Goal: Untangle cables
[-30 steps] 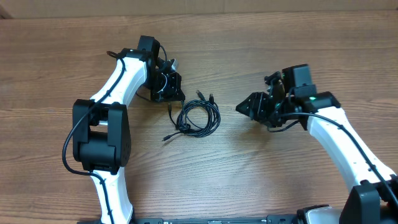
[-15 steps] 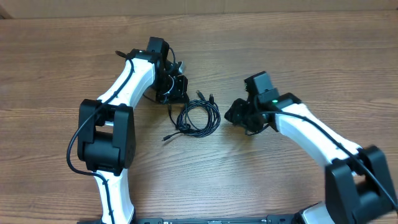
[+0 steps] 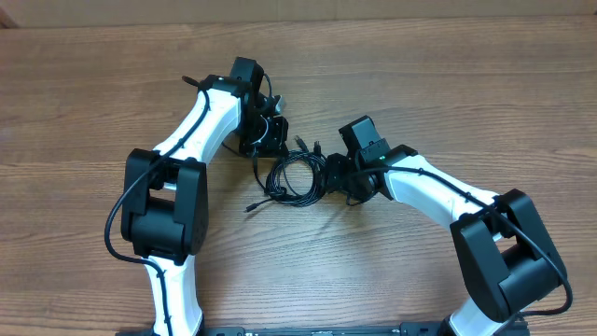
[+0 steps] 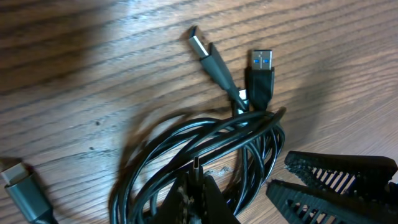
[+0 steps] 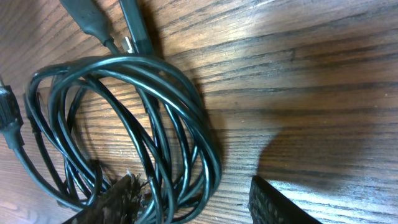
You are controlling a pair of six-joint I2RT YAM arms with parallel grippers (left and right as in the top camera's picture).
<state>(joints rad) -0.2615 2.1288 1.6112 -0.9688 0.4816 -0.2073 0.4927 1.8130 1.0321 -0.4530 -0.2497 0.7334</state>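
The cables [image 3: 298, 177] lie as one coiled black bundle on the wooden table between my arms. Two USB plugs [image 3: 308, 143] stick out at its far side, and one plug end [image 3: 250, 205] trails to the front left. My left gripper [image 3: 270, 138] is just behind and left of the bundle. In the left wrist view its fingers [image 4: 196, 196] are shut above the coil [image 4: 205, 137]. My right gripper [image 3: 329, 175] is at the bundle's right edge. In the right wrist view it is open [image 5: 199, 202], straddling the coil's loops [image 5: 124, 112].
The table [image 3: 448, 84] is bare brown wood. In the left wrist view the right gripper's ribbed fingers [image 4: 336, 186] sit close at the lower right, and another plug [image 4: 18, 186] lies at the lower left.
My right arm has swung left across the table, and its open gripper now reaches the bundle's right edge. My left gripper has shifted slightly right toward the bundle.
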